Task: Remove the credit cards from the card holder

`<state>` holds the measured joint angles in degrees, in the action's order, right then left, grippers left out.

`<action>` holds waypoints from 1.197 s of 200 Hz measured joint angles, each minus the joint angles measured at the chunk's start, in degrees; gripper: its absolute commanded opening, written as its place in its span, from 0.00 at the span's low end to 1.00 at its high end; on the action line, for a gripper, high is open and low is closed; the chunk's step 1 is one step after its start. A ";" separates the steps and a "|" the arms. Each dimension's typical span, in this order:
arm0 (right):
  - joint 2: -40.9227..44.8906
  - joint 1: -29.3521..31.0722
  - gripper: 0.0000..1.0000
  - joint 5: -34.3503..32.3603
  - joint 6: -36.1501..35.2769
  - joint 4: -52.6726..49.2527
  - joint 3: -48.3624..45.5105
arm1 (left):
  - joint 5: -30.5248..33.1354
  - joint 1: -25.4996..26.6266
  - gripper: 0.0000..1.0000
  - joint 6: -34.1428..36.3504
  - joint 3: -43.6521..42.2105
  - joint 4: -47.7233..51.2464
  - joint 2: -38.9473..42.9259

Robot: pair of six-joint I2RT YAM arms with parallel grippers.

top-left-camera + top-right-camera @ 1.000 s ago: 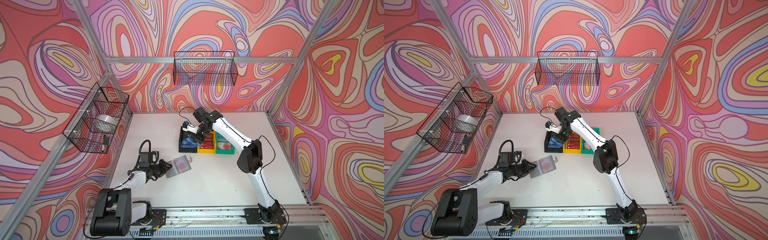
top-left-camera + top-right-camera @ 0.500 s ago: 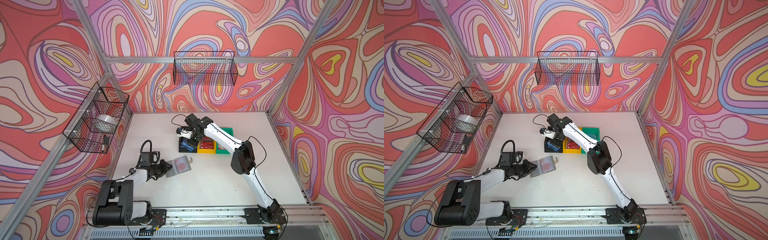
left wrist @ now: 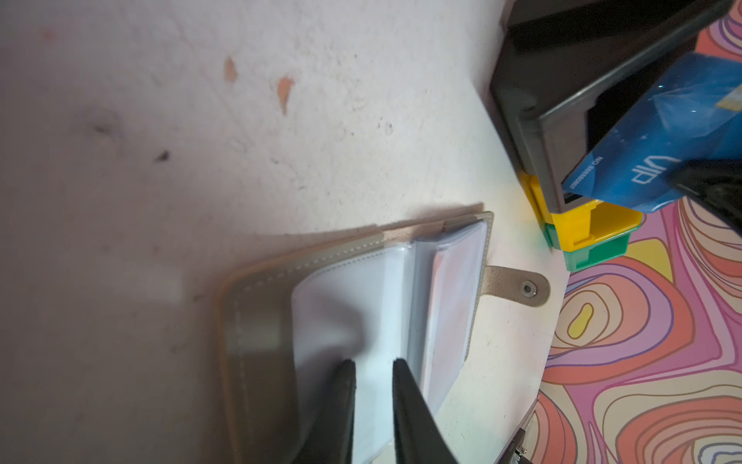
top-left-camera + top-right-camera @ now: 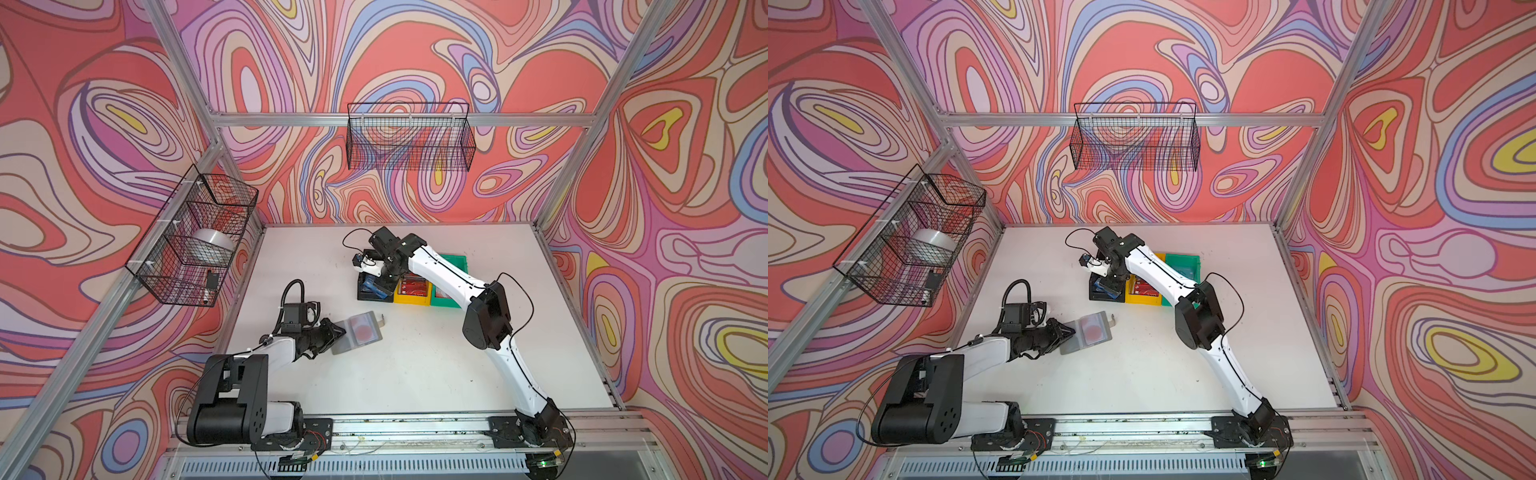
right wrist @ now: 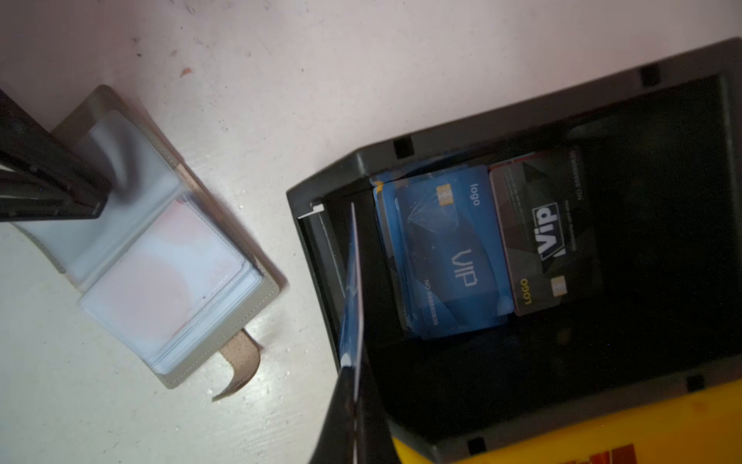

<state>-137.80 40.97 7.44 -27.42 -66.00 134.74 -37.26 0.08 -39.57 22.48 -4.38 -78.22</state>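
The card holder (image 4: 359, 332) (image 4: 1088, 332) lies open on the white table, its snap tab (image 3: 522, 287) pointing towards the bins. A pale credit card with a red disc (image 4: 365, 331) (image 5: 160, 281) shows through its clear sleeves. My left gripper (image 4: 340, 332) (image 3: 371, 365) lies low at the holder's left side, its jaws nearly together over a flat clear sleeve. My right gripper (image 4: 380, 279) (image 5: 355, 373) is shut on a blue VIP card (image 3: 650, 160) (image 5: 353, 281), held on edge over the near wall of the black bin (image 5: 321, 189).
The black bin (image 4: 368, 296) holds a blue VIP card (image 5: 445, 249) and a black one (image 5: 538, 237). Beside it stand a yellow bin (image 4: 411, 298) with red cards and a green bin (image 4: 455, 262). Wire baskets (image 4: 191, 237) (image 4: 409, 137) hang on the left and back walls.
My right gripper has moved a little left with the blue card, over the black bin. The left arm and the card holder have hardly moved.
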 measured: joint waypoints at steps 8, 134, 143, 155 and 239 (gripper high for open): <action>0.46 0.00 0.00 -0.46 -0.04 0.00 -0.11 | 0.00 0.00 0.21 -0.02 0.00 0.00 0.00; 0.31 0.00 0.00 -5.57 -3.48 -0.22 1.49 | -0.15 0.00 0.21 0.13 0.00 -0.22 -0.22; -0.42 0.04 0.00 -5.60 -3.82 -0.31 2.14 | -0.15 0.00 0.21 0.20 0.00 -0.22 -0.22; -1.16 0.20 0.00 -5.62 -4.24 -0.33 2.58 | -0.15 0.00 0.21 0.26 0.00 -0.22 -0.22; -3.98 1.49 0.00 -7.39 -7.91 -1.38 2.89 | -0.26 0.00 0.21 0.39 0.00 -0.50 -0.48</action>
<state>-141.78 42.46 0.05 -35.33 -67.37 137.62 -37.52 0.08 -39.18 22.48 -4.89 -78.70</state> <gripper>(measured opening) 0.043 0.212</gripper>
